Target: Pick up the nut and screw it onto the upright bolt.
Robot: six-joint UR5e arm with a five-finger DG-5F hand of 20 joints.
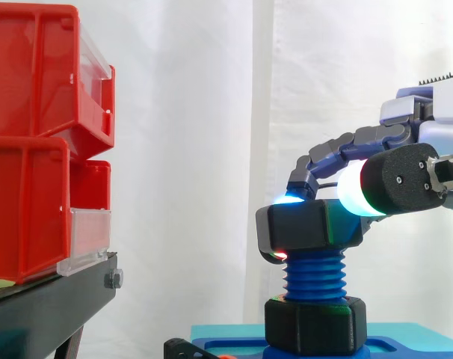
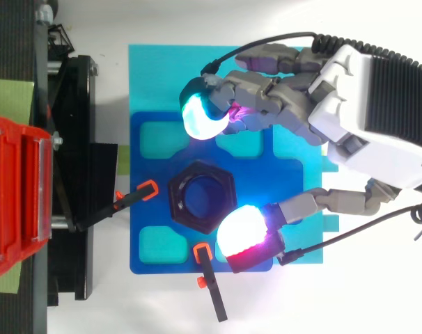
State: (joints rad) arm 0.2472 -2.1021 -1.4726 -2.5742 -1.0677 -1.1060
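A black hex nut (image 1: 309, 224) sits level on top of the upright blue threaded bolt (image 1: 314, 278). From above, the nut (image 2: 202, 196) rings the bolt's blue end. My hand (image 2: 350, 104) reaches in from the right at about the height of the nut's top and straddles it. One glowing cyan fingertip (image 2: 204, 115) hangs behind the nut with a gap. The thumb's white-red pad (image 2: 242, 235) stands at the nut's near right corner. The hand is open; nothing is pinched.
A second black hex piece (image 1: 315, 325) sits at the bolt's foot on a blue base plate (image 2: 150, 240), held by two orange-tipped clamps (image 2: 136, 197) (image 2: 209, 282). Stacked red bins (image 1: 39, 142) on a black stand (image 1: 54, 299) stand to the left.
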